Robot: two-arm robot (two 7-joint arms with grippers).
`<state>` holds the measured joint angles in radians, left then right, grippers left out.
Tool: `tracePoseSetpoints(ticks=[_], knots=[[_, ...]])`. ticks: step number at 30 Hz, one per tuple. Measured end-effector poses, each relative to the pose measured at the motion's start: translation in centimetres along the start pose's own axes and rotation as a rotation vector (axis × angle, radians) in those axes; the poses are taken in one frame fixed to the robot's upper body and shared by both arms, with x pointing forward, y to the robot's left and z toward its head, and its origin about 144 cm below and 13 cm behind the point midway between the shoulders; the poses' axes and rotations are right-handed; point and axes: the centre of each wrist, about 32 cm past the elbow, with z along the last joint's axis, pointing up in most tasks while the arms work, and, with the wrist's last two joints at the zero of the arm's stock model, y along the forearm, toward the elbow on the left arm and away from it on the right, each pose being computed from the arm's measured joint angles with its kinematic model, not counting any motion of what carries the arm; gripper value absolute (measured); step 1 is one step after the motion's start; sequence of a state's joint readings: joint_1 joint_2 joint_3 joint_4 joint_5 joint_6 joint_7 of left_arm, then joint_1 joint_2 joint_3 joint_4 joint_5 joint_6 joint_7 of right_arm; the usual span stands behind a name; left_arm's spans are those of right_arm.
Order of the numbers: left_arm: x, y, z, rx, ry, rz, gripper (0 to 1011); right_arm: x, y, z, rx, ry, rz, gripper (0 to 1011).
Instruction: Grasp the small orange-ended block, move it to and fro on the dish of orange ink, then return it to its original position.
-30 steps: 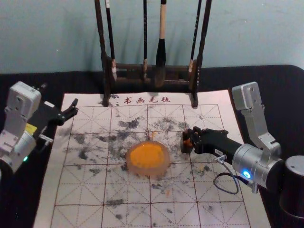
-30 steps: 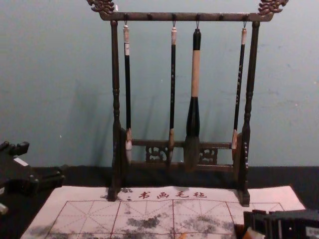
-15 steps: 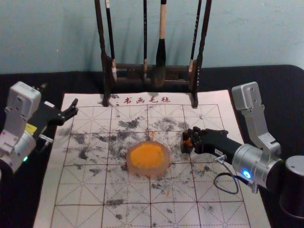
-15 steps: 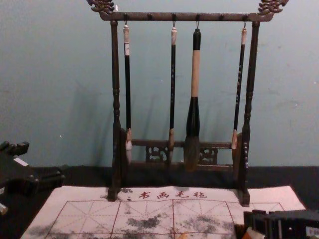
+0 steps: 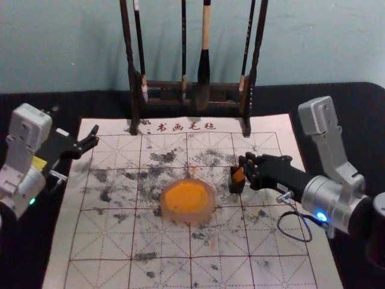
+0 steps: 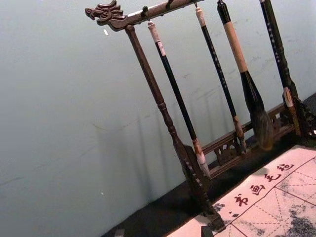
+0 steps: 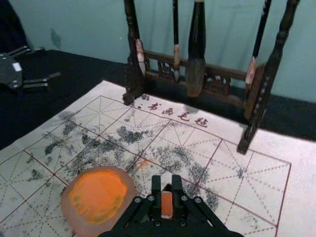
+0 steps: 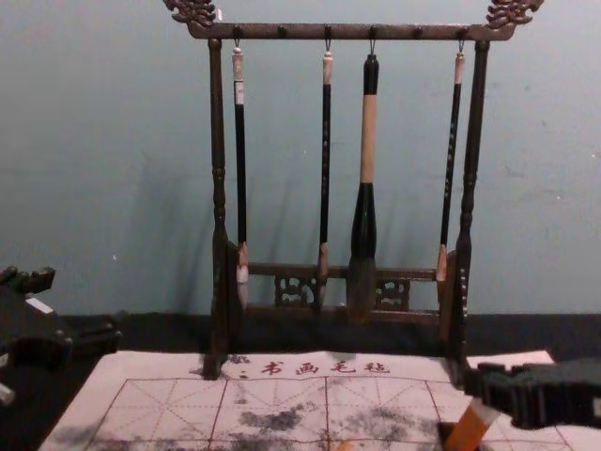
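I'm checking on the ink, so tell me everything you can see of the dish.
The dish is round, with a broad, pale pinkish rim that looks translucent, perhaps plastic. Orange ink covers its middle, ragged at the edge and mottled darker yellow in places. It lies flat on the gridded mat, to the robot's left of the dark holder. Neither that holder nor the right gripper, closed on the block, touches it.

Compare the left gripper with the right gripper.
The left gripper has its fingers spread and holds nothing; the right gripper is closed on the orange-ended block. The left is near the mat's far left corner; the right is over the mat, right of the ink dish. Both are black.
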<state>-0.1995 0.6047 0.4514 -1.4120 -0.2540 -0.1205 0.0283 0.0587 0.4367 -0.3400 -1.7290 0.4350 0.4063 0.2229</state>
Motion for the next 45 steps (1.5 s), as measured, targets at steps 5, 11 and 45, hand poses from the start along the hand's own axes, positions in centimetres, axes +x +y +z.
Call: tracePoseSetpoints(ticks=[5,11,45], knots=[[0.0,0.0,0.0,0.000,0.000,0.000,1001,0.8,-0.6,0.7,0.008,-0.046,0.012,123],[0.0,0.0,0.0,0.000,0.000,0.000,1001,1.9,-1.4,1.7,0.030,-0.080,0.028,123],[0.0,0.0,0.0,0.000,0.000,0.000,1001,2.7,3.7,6.9,0.029,-0.294,0.405,123]])
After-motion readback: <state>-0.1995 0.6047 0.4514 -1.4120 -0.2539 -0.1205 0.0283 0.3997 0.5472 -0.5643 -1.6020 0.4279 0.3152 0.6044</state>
